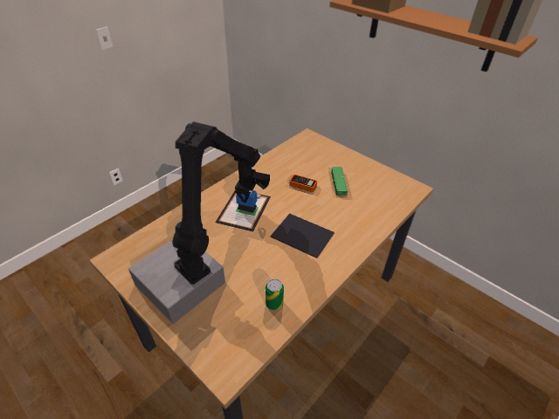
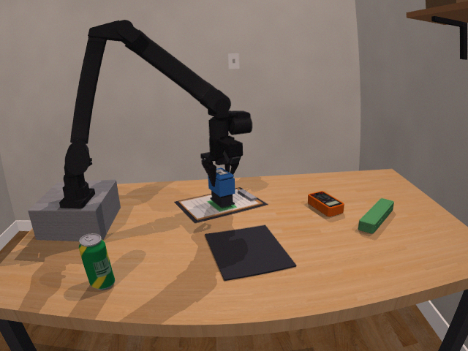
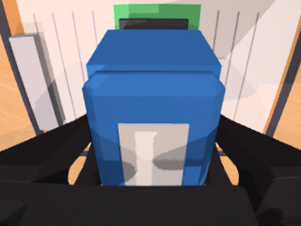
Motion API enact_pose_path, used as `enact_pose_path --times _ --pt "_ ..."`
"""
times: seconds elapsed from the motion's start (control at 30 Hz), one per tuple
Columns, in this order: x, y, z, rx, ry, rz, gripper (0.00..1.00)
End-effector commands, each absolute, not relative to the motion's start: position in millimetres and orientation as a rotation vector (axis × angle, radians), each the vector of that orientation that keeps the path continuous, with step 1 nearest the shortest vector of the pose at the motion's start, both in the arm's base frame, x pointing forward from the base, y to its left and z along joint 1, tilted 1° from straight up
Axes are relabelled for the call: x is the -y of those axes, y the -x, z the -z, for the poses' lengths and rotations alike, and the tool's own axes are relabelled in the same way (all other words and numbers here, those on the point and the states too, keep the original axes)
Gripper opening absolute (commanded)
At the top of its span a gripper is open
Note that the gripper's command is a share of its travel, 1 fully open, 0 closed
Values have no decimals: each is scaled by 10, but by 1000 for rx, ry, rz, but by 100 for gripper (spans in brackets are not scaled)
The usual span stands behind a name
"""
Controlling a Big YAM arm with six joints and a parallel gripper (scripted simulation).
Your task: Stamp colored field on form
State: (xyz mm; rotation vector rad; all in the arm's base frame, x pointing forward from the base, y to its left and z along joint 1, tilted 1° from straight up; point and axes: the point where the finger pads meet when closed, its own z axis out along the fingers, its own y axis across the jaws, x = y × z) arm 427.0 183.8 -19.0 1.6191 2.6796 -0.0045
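Note:
My gripper (image 2: 221,170) is shut on the blue stamp (image 2: 221,186), which stands upright with its black base on the green field (image 2: 221,205) of the white form (image 2: 218,207). The stamp also shows in the top view (image 1: 247,201) and fills the wrist view (image 3: 153,109), where the green field (image 3: 157,14) shows just beyond its black base. The form (image 1: 243,210) lies on a dark clipboard near the arm. The dark mat (image 2: 248,251) lies on the table in front of the form, with nothing on it.
An orange meter (image 2: 325,203) and a green case (image 2: 376,215) lie to the right. A green can (image 2: 96,261) stands near the front left. The arm's grey base block (image 2: 75,209) is at the left. A grey clip (image 2: 247,194) lies on the form.

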Motion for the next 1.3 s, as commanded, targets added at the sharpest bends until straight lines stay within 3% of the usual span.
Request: enact_pose_path --times 0.0,1.27 --pt "-1892 -4404 140 -2669 -1597 -40 33" --pt "-1804 -4262 368 -2683 -1612 3 33"
